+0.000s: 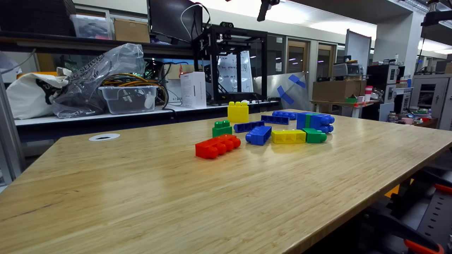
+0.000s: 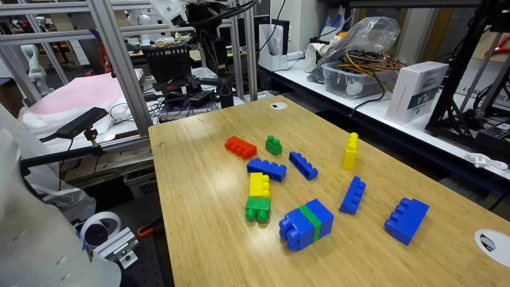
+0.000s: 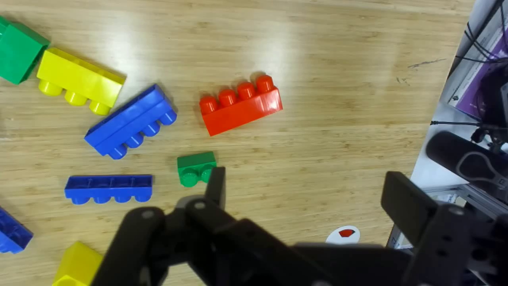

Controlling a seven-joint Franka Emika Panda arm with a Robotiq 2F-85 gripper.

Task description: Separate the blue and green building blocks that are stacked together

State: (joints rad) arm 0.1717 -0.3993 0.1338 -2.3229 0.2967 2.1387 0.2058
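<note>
The white robot arm [image 2: 48,235] stands beside the pale wooden table [image 2: 199,239] in an exterior view. Its black two-fingered gripper [image 3: 305,186] hangs well above the tabletop, fingers pointing down, toward the end where the red plastic studded brick [image 3: 242,105] lies. In the wrist view the jaws stand wide apart and hold nothing; one finger shows just beside the small green two-stud brick [image 3: 196,169], which rests on the table below.

The stack of glossy plastic toy bricks, a bright green brick [image 2: 310,217] sandwiched as a thin band between bright blue bricks [image 2: 297,223], lies on its side on the table, well apart from the gripper. In an exterior view its rounded studs [image 2: 293,235] point sideways to the lower left. Its long axis lies level, running from that studded end to the flat end at upper right, slanted to the table's edges.
</note>
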